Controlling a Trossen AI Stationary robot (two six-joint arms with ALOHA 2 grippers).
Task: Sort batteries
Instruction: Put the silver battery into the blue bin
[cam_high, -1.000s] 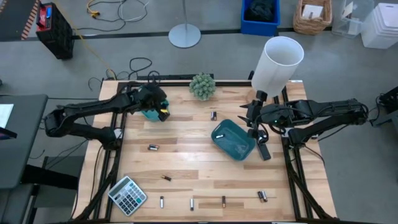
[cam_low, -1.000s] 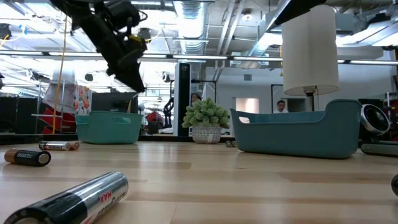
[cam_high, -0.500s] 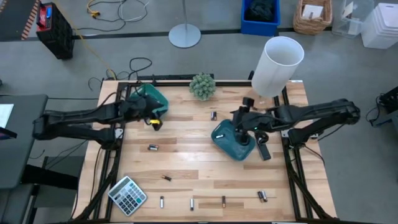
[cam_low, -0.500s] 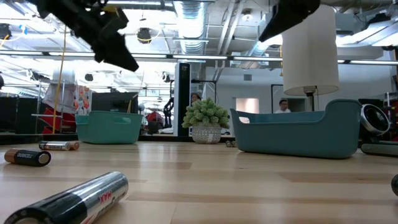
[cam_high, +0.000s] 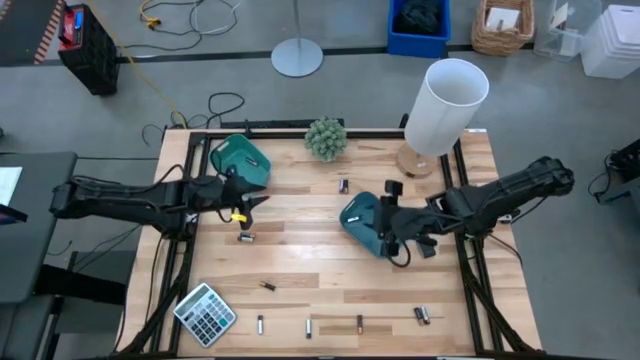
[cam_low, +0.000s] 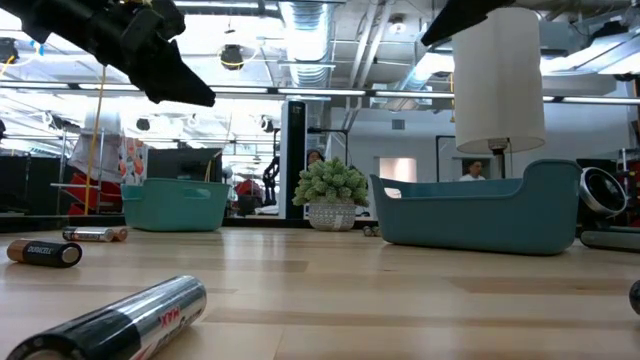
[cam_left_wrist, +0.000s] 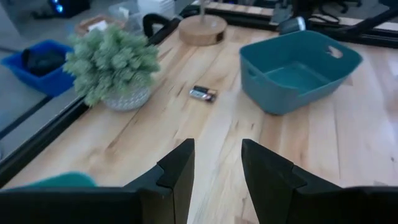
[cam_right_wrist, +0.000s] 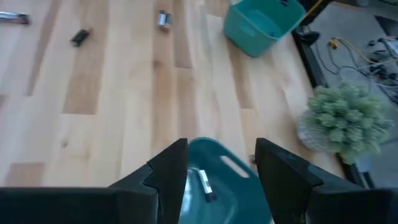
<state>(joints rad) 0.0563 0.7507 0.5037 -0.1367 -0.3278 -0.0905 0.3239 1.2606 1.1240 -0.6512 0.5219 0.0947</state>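
Observation:
Small dark and silvery batteries lie scattered on the wooden table: one (cam_high: 246, 238) just near of my left gripper, one (cam_high: 343, 185) by the plant, and several along the near edge (cam_high: 308, 327). Two teal trays stand on the table, the left tray (cam_high: 240, 158) at the far left and the right tray (cam_high: 362, 215) toward the right. My left gripper (cam_high: 250, 205) hovers open and empty between the left tray and that battery (cam_left_wrist: 203, 93) by the plant shows ahead of it. My right gripper (cam_right_wrist: 217, 168) is open and empty over the right tray, where one battery (cam_right_wrist: 204, 180) lies.
A potted plant (cam_high: 325, 138) and a white lamp (cam_high: 440, 100) stand at the far edge. A grey calculator (cam_high: 205, 313) lies at the near left corner. A black-and-silver cylinder (cam_high: 425, 243) lies right of the right tray. Bare wood spreads across the table's middle.
My left gripper has come off the left tray toward the near edge and now hangs over bare wood. My right gripper has swung from near the lamp's base toward the near edge and left, ending over the right tray. No battery has moved.

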